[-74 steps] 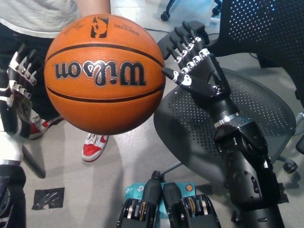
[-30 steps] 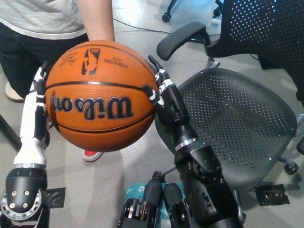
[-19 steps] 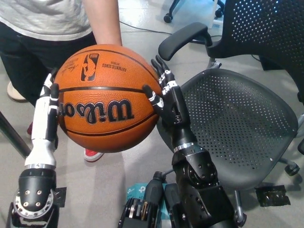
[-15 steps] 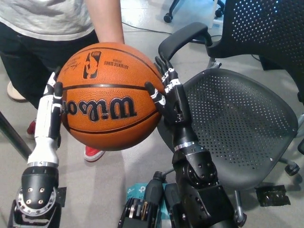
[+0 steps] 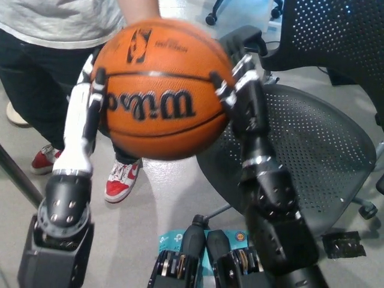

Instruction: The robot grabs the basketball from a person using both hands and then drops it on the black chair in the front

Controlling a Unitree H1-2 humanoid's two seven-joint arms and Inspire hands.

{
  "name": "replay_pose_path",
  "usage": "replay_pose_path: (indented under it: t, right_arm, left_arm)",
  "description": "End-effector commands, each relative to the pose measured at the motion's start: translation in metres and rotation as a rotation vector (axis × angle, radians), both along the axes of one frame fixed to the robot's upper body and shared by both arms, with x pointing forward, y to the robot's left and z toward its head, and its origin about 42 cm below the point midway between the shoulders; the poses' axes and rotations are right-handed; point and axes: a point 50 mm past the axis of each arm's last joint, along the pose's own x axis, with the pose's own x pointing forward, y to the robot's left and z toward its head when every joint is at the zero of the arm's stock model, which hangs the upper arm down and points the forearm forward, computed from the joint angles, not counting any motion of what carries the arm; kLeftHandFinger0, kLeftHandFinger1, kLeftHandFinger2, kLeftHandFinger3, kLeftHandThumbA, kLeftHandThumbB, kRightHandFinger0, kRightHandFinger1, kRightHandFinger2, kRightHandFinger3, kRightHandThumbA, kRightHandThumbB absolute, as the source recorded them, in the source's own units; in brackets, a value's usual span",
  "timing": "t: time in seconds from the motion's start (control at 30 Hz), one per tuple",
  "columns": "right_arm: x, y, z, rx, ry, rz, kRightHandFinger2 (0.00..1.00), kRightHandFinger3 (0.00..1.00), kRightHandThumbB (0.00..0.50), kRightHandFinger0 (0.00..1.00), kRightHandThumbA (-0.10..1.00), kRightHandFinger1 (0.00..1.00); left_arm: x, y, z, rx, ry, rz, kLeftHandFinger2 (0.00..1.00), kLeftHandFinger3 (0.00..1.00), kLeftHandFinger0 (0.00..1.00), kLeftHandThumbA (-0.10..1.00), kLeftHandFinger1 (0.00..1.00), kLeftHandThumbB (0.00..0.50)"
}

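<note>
Basketball [image 5: 161, 87] sits high in the picture, pinched between the robot's two hands and slightly blurred. The white left hand [image 5: 84, 114] presses flat against the ball's left side, fingers stretched up along the leather; the black right hand [image 5: 243, 99] does the same on the right side. Neither hand wraps around anything: they hold the ball by squeezing it between them. A person [image 5: 54, 36] in a grey shirt stands at the far left, an arm coming down to the top of the ball; whether that arm still touches it is hidden by the ball itself.

The black chair [image 5: 312, 150] lies to the right of the ball and a little nearer, its perforated seat bare, with one armrest [image 5: 240, 39] just behind the right hand. So the drop target is on the right hand's side, and the ball hangs over the floor beside the seat's left edge, not over the seat. The likely next need is a carry to the right, both hands keeping their squeeze, until the ball is above the seat.
</note>
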Motion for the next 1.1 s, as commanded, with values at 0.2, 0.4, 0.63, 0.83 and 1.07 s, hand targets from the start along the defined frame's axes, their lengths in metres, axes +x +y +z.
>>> replay_pose_path:
  t: [0.2,0.4,0.63,0.83,1.07]
  right_arm:
    - [0.001,0.028,0.11,-0.033,-0.191,0.112,1.0,1.0,0.256,1.0,1.0,1.0]
    - [0.011,-0.008,0.124,-0.011,-0.174,0.02,1.0,1.0,0.25,1.0,1.0,1.0]
    - [0.034,-0.061,0.13,-0.005,-0.147,-0.017,1.0,1.0,0.22,1.0,1.0,1.0]
    - [0.044,-0.097,0.125,-0.007,-0.089,-0.077,1.0,1.0,0.218,1.0,1.0,1.0]
    - [0.054,-0.136,0.114,0.023,-0.034,-0.163,1.0,1.0,0.205,1.0,1.0,1.0]
  left_arm:
    - [0.019,-0.12,0.098,0.074,-0.188,-0.327,1.0,1.0,1.0,1.0,1.0,0.133]
    - [0.037,-0.154,0.113,0.093,-0.168,-0.38,1.0,1.0,1.0,1.0,1.0,0.139]
    - [0.062,-0.208,0.125,0.126,-0.099,-0.425,1.0,1.0,1.0,1.0,1.0,0.146]
    - [0.078,-0.245,0.118,0.137,-0.063,-0.472,1.0,1.0,1.0,1.0,1.0,0.116]
    - [0.089,-0.284,0.113,0.145,0.002,-0.531,1.0,1.0,1.0,1.0,1.0,0.15]
